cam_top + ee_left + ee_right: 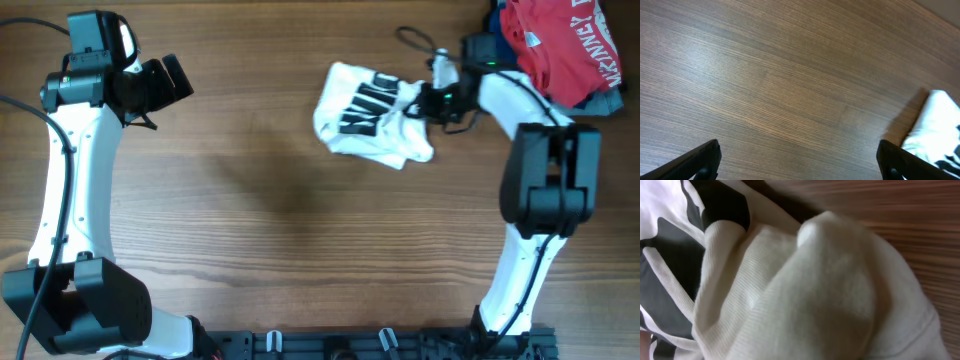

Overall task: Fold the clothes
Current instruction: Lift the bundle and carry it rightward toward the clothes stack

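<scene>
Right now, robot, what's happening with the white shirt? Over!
Right gripper shut on the white T-shirt, which is crumpled. Left gripper open, holding nothing. Red garment piled close behind the right arm.

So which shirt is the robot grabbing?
The white T-shirt with black letters, pinched by the right gripper. The red shirt sits untouched in the corner.

A wooden table (300,230) with visible grain. At its far right corner, a crumpled red garment with white lettering (560,45) lies on blue fabric (608,100).
</scene>
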`<act>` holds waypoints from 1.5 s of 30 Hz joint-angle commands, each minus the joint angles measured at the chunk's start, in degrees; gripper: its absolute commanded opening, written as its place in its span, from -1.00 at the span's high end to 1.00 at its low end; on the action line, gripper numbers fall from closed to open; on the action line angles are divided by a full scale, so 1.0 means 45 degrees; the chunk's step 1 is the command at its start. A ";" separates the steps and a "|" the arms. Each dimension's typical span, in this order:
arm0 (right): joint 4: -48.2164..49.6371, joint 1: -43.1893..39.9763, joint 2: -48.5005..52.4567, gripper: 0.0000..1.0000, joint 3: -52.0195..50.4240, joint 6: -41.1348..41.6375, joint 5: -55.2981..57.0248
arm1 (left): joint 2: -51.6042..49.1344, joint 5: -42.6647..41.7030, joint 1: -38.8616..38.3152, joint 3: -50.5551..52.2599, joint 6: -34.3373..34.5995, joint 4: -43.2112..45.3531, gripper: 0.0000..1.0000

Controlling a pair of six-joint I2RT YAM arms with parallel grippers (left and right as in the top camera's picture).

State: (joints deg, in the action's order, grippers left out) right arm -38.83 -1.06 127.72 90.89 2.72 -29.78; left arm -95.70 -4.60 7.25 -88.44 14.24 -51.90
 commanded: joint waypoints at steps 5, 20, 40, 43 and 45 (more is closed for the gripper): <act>-0.0204 0.0267 0.0568 0.07 0.0092 0.0627 -0.2433 | -0.0097 -0.0593 0.0058 0.0058 -0.0063 -0.0019 -1.00; -0.1180 0.0461 0.0568 -0.68 0.0087 0.6985 0.0408 | -0.0097 -0.0685 0.0058 0.0058 -0.0063 -0.0024 -0.99; -0.2754 0.0860 -0.1433 -0.93 0.0087 0.5552 0.3308 | -0.0097 -0.0777 0.0058 0.0058 -0.0068 -0.0058 -1.00; -0.2735 0.1292 -0.1379 -0.95 0.0083 0.5527 0.3264 | -0.0097 -0.0777 0.0058 0.0058 -0.0068 -0.0058 -0.99; -0.2569 0.1608 -0.1379 -0.96 0.0083 0.5547 0.3264 | -0.0097 -0.0777 0.0058 0.0058 -0.0068 -0.0063 -0.99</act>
State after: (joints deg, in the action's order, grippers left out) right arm -51.24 3.38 123.09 91.96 29.23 -15.99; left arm -95.70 -7.38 7.25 -88.44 14.24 -52.14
